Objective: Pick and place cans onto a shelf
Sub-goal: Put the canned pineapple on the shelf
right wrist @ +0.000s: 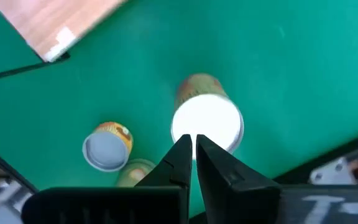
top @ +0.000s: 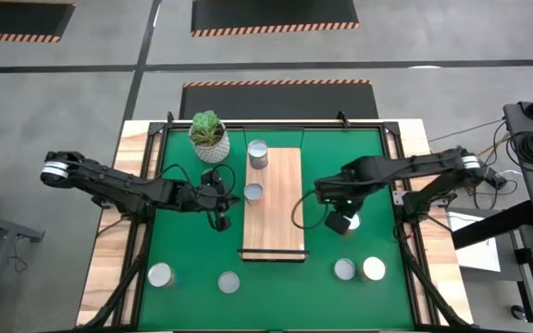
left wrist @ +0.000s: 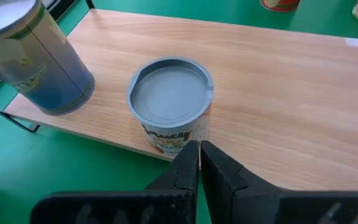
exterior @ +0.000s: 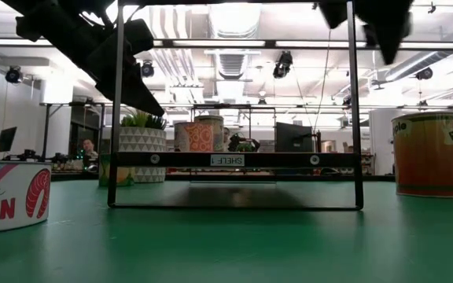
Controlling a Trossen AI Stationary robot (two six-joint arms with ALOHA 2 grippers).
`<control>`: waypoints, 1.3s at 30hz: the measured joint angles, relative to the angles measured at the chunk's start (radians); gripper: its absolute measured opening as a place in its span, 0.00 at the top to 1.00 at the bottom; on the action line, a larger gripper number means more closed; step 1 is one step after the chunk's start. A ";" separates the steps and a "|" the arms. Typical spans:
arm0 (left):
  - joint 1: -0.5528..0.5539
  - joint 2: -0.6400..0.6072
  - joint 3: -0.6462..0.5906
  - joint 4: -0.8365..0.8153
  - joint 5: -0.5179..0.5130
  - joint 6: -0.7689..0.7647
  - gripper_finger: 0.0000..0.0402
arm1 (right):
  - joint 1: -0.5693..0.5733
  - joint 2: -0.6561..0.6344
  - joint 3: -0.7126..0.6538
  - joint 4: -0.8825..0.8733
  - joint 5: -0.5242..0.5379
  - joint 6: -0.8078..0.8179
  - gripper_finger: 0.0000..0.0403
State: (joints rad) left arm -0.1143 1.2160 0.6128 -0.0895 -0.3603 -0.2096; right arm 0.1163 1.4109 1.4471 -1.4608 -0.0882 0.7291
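— Where are they at with the cans?

— Two already stand on the shelf [top: 273, 199]. The left jaws [left wrist: 199, 152] are pressed together, holding nothing, just off the shelf's long edge with the short grey-topped can [left wrist: 169, 99] right in front of their tips. I'd say that one has just been set down. A taller can [left wrist: 33, 56] stands further along the board.

— And the other arm?

— The right jaws [right wrist: 193, 149] are together too, empty, hanging directly above a white-topped can [right wrist: 207, 124] on the green mat [right wrist: 303, 68]. Looks like the next pick is being lined up. They'd have to spread apart first, then drop down around its sides.

— Plenty left?

— From above, four more near the front of the tabletop: two [top: 160, 275] on the left arm's side, two [top: 373, 269] on the right's.

— Can you read anything?

— The shelf's front rail has a tag saying "SHELF 1" [exterior: 226, 159]. A can at the near edge shows a pink fish and the letters "ON" [exterior: 6, 206]; salmon, I'd guess. The orange can [exterior: 427, 153] has lettering I can't make out fully.

— That plant pot [top: 208, 134]?

— Standing in the corner, not involved.
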 joint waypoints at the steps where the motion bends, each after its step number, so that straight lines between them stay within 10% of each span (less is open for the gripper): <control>1: 0.000 0.000 0.000 0.000 0.000 0.007 1.00 | 0.003 -0.018 -0.020 0.000 0.001 0.033 0.96; 22: 0.000 0.000 0.000 0.000 0.000 0.071 1.00 | 0.113 -0.071 -0.274 0.147 0.010 0.282 0.10; 39: 0.000 0.000 0.000 0.001 0.000 0.079 1.00 | 0.113 0.007 -0.370 0.244 0.083 0.146 0.18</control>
State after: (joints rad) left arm -0.1143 1.2156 0.6132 -0.0882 -0.3603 -0.1305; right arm 0.2295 1.4177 1.0770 -1.2164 -0.0051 0.8747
